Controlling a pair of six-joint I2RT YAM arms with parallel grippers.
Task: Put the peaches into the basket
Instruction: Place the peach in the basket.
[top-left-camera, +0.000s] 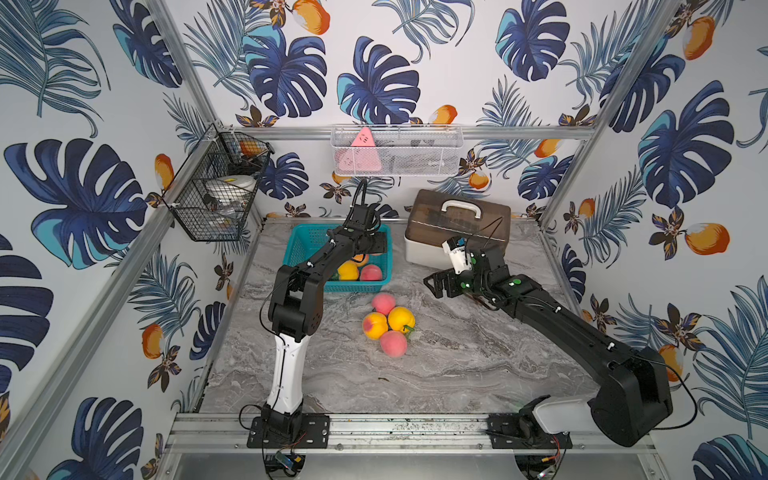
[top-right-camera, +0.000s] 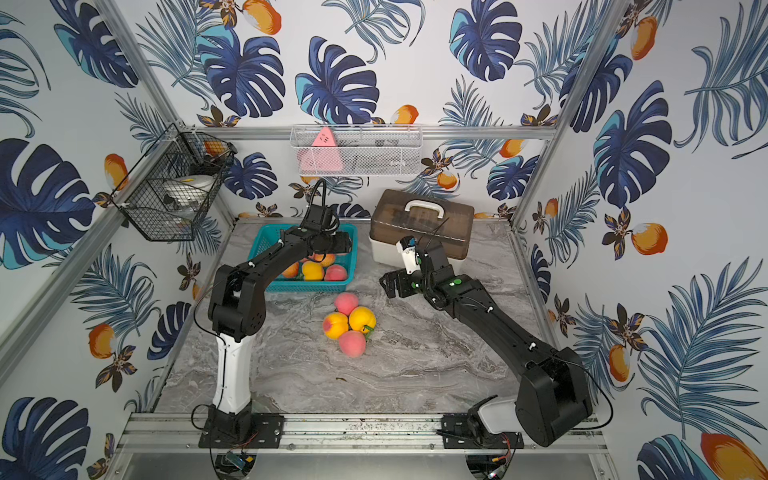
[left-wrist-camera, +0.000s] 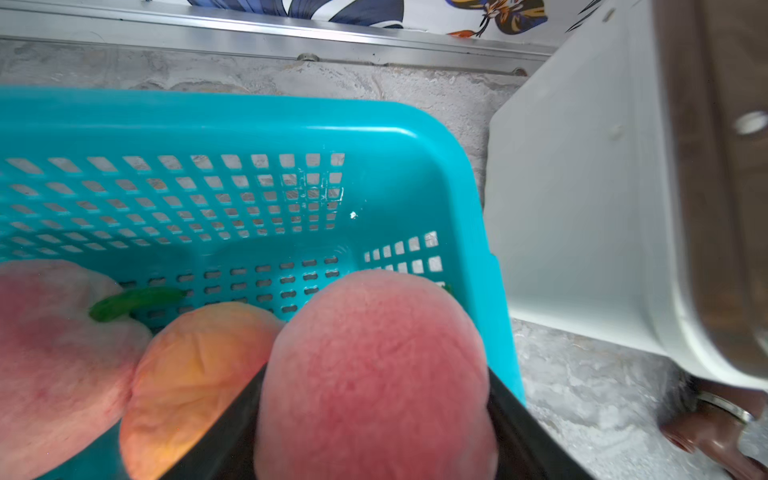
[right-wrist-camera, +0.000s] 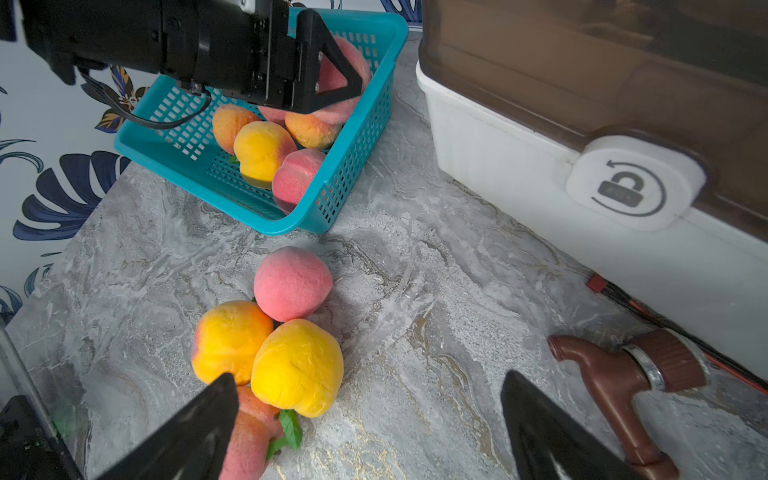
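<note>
Grey marbled worktop (top-left-camera: 457, 374) carries everything you are working with. Your left tool (right-wrist-camera: 336, 79) is clamped on a pink-red, fuzzy-skinned peach (left-wrist-camera: 374, 374) and holds it over the teal basket (right-wrist-camera: 266, 224), at the side nearest the box. You can see at least four more peaches lying inside the basket, pink and yellow-orange, one (right-wrist-camera: 262, 149) bright yellow. The basket has lattice sides and a flared rim, and sits toward the far left corner of the worktop. Four loose peaches (top-left-camera: 401, 319) huddle together, touching, near the worktop's middle: two pink and two yellow-orange, with small green leaves. Your right tool (right-wrist-camera: 370, 378) hovers near them, jaws wide apart, holding nothing. Toward the far right corner stands a white box (top-left-camera: 457, 228) with a brown lid, and a brown nozzle (right-wrist-camera: 615, 378) lies beside it.
</note>
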